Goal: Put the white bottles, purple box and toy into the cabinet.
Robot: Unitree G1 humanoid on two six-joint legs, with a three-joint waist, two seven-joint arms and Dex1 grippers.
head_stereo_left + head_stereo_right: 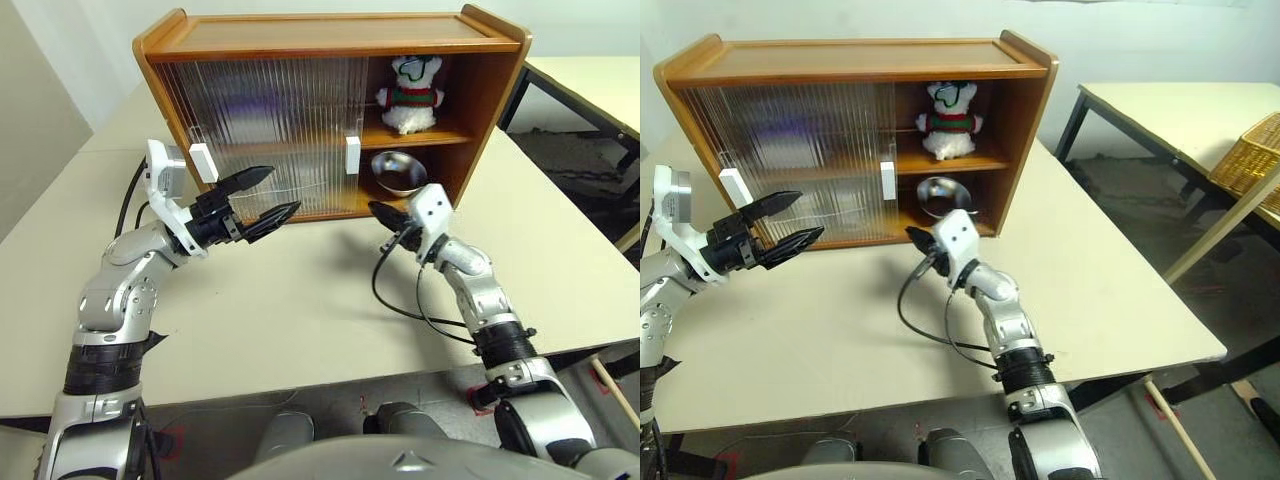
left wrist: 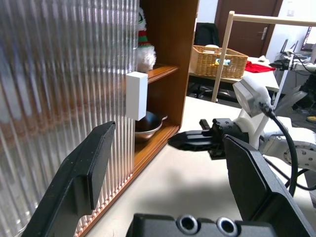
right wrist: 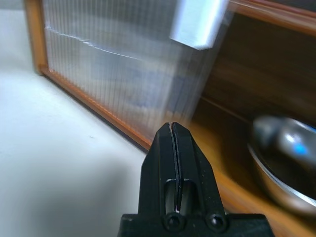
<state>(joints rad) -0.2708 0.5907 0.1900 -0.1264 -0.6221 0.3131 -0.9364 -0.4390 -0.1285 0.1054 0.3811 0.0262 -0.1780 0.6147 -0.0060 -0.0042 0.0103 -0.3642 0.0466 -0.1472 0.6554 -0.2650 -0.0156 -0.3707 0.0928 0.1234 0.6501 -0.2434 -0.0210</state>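
The cabinet (image 1: 330,35) stands at the back of the table, its two ribbed doors slid left and its right side uncovered. On the upper shelf there stands the toy (image 1: 410,95), upright. A purple blur, perhaps the purple box (image 1: 238,105), shows through the upper part of the doors. The white bottles are hidden. My left gripper (image 1: 283,190) hangs open with nothing in it, in front of the doors near the left handle (image 1: 204,162). Just in front of the cabinet's lower edge, my right gripper (image 1: 372,207) is shut and holds nothing. It sits below the right handle (image 1: 353,154).
A round steel bowl (image 1: 398,170) rests on the lower shelf in the uncovered part. Off to the right stand another table (image 1: 1180,105), a wicker basket (image 1: 1245,150) and a slanting wooden pole (image 1: 1220,225). The table (image 1: 300,310) stretches bare in front of the cabinet.
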